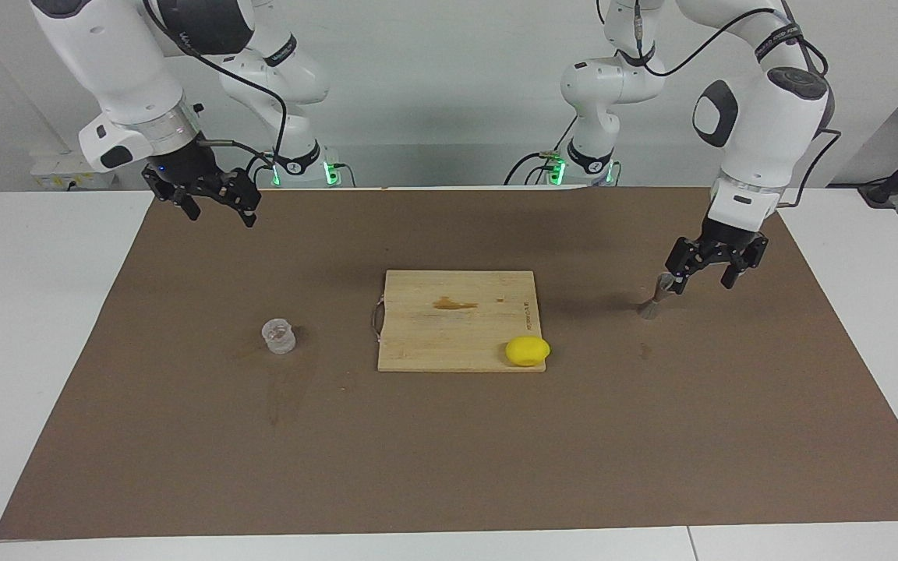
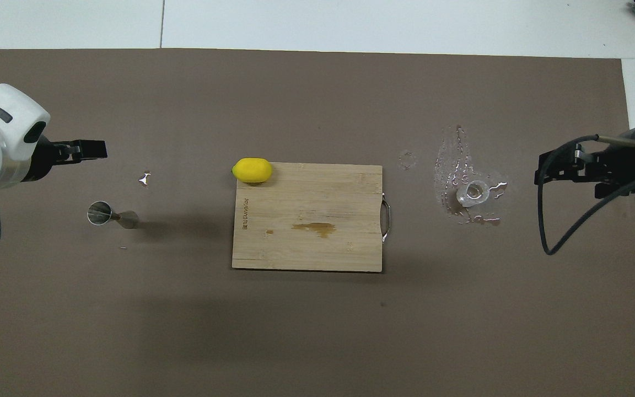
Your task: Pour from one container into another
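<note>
Small clear transparent cup [image 1: 279, 336]: stands upright on the brown mat [image 1: 449, 436], mouth up, long axis vertical; short cylinder with a slightly flared rim. It sits toward the right arm's end of the bench, beside the board's metal handle, amid shiny wet patches [image 2: 458, 165] on the mat.
Silver hourglass-shaped metal jigger [image 2: 109, 215]: upright toward the left arm's end of the bench, axis vertical, two cones joined at a narrow waist, open round mouth facing up.
Left gripper [image 1: 705, 270]: well above the mat near the jigger, its fingers [image 1: 675, 274] spread apart and holding nothing; in the facing view one finger overlaps the jigger's upper cone, but does not touch it.
Right gripper [image 1: 215, 204]: hangs high over the mat at the right arm's end, well apart from the cup; fingers apart, empty.
Pale wooden cutting board [image 1: 449, 327]: lies flat between cup and jigger, with a brown stain on it.
Yellow lemon [image 1: 528, 351]: rests on the board's corner farthest from the robots, toward the jigger.
</note>
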Robot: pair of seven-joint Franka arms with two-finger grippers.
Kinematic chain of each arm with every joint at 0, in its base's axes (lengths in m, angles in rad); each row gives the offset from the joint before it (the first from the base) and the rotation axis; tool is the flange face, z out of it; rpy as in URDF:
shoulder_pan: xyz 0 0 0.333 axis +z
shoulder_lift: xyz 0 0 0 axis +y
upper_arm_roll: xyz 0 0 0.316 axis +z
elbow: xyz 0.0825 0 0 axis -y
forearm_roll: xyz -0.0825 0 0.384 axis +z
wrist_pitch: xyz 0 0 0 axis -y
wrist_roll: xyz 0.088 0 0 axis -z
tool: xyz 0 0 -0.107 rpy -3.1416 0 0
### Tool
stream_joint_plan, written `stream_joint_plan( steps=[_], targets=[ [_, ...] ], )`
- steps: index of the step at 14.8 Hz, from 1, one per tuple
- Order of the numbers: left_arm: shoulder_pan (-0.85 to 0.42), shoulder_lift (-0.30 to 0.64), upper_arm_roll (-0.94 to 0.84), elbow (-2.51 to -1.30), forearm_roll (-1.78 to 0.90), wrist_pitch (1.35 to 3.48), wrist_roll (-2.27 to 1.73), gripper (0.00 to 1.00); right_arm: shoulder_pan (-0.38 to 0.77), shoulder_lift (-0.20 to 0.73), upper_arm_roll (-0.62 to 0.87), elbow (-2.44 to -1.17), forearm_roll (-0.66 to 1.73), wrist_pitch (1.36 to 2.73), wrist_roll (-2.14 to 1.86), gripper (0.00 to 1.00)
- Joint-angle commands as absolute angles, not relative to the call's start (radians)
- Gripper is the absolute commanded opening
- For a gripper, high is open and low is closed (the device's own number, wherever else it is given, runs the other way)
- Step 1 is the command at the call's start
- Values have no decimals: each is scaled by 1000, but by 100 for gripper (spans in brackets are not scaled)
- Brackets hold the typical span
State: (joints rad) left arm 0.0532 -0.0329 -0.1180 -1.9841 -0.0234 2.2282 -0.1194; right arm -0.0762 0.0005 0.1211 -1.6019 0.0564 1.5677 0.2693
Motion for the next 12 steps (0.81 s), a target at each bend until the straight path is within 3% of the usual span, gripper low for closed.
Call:
stream_joint_plan(
  steps=[1, 8, 12],
  targets=[
    [40, -46, -109, -1999, -15, 2250, -123, 100, -95, -5, 129, -1608, 84, 1555, 244, 100],
    [23, -49, -109, -2000, -14, 2234, -129, 100, -95, -5, 129, -1608, 84, 1555, 242, 100],
    [-108, -60, -115, -1994, -14, 2092, -149, 100, -95, -5, 129, -1608, 84, 1555, 244, 100]
  ],
)
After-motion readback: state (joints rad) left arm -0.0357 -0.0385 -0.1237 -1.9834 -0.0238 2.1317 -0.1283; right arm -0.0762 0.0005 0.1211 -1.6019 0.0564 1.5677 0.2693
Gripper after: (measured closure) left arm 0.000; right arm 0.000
